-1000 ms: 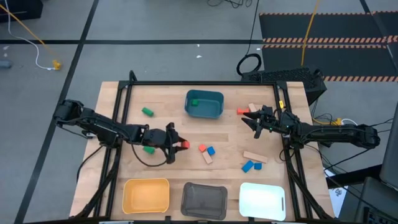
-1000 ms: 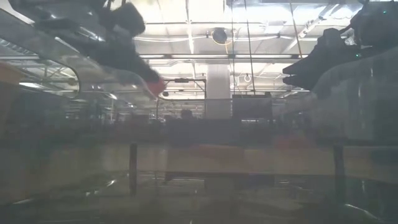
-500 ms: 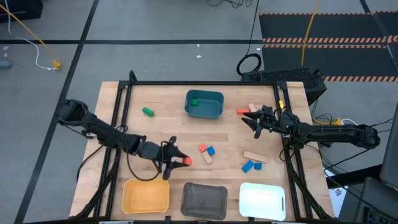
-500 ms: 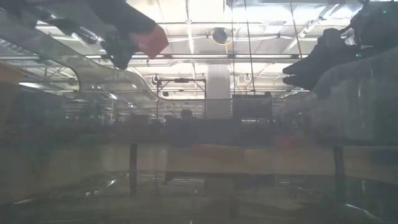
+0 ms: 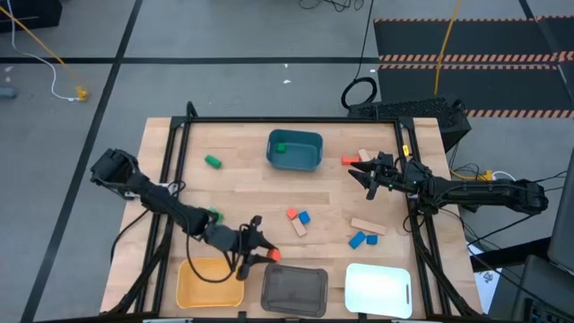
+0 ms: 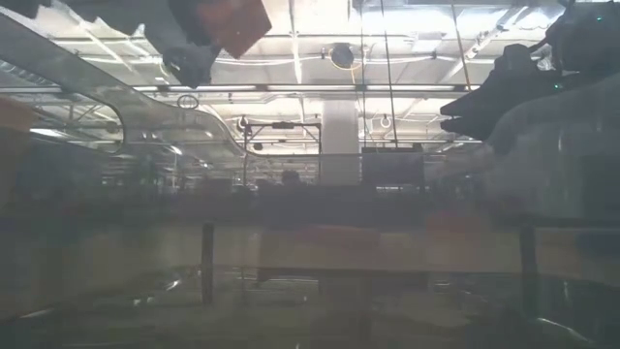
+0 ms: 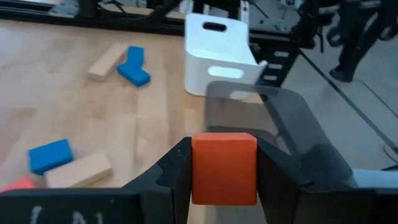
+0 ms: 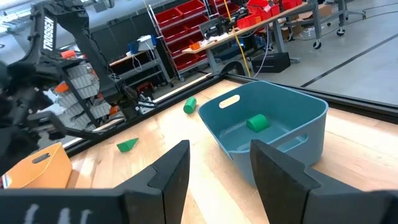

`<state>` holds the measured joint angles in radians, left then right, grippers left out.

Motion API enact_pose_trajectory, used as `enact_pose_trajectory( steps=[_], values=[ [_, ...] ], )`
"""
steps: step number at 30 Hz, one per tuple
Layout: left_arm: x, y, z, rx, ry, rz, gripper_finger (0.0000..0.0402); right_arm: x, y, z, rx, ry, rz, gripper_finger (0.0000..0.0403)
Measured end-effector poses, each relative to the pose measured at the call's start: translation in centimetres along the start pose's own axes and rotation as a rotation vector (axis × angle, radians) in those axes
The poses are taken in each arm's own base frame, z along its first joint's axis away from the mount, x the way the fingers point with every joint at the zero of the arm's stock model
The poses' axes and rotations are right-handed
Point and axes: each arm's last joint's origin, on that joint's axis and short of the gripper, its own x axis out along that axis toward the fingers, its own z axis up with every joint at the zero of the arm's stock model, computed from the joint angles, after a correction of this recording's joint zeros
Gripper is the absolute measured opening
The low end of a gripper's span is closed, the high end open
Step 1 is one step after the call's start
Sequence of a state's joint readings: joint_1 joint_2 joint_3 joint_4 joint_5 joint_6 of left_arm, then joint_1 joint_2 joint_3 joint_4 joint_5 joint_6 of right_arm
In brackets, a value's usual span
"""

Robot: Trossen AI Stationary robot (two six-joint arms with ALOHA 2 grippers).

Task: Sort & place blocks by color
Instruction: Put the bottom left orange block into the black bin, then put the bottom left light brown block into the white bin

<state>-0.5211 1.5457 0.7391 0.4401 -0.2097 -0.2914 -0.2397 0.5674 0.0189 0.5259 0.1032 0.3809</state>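
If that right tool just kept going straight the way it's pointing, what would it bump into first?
Probably the teal rectangular plastic tray, holding a green block; the right tool points right at its near wall, though depth is uncertain.

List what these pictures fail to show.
- Low view: the tabletop and trays are lost in glare and haze; only the red block in the left gripper shows, cut by the top edge.
- Left wrist view: the grey tray is blurred, its inside unreadable.
- High view: the green block is partly hidden under the left arm.

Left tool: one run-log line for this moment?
left tool: shut on red block, between yellow tray and grey tray | right tool: open, empty, facing teal tray
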Motion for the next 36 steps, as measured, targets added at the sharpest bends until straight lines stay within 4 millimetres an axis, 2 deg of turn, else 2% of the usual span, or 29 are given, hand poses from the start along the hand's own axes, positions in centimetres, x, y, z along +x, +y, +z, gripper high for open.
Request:
enact_pose_trajectory(
  steps=[14,16,22,32,36],
  values=[
    [3.0,-4.2,-1.3,0.045,0.058,-0.085,0.0136,0.0,0.0,0.0,0.0,0.0,0.0,0.016],
    [3.4,-4.5,-1.7,0.05,0.071,-0.094,0.0141,0.0,0.0,0.0,0.0,0.0,0.0,0.016],
    [3.7,-5.1,-2.4,0.047,0.073,-0.125,0.0189,0.0,0.0,0.0,0.0,0.0,0.0,0.016],
    [3.7,-5.1,-2.5,0.037,0.077,-0.126,0.0198,0.0,0.0,0.0,0.0,0.0,0.0,0.016],
    [3.4,-5.1,-1.8,0.047,0.049,-0.124,0.0199,0.0,0.0,0.0,0.0,0.0,0.0,0.016]
  ],
)
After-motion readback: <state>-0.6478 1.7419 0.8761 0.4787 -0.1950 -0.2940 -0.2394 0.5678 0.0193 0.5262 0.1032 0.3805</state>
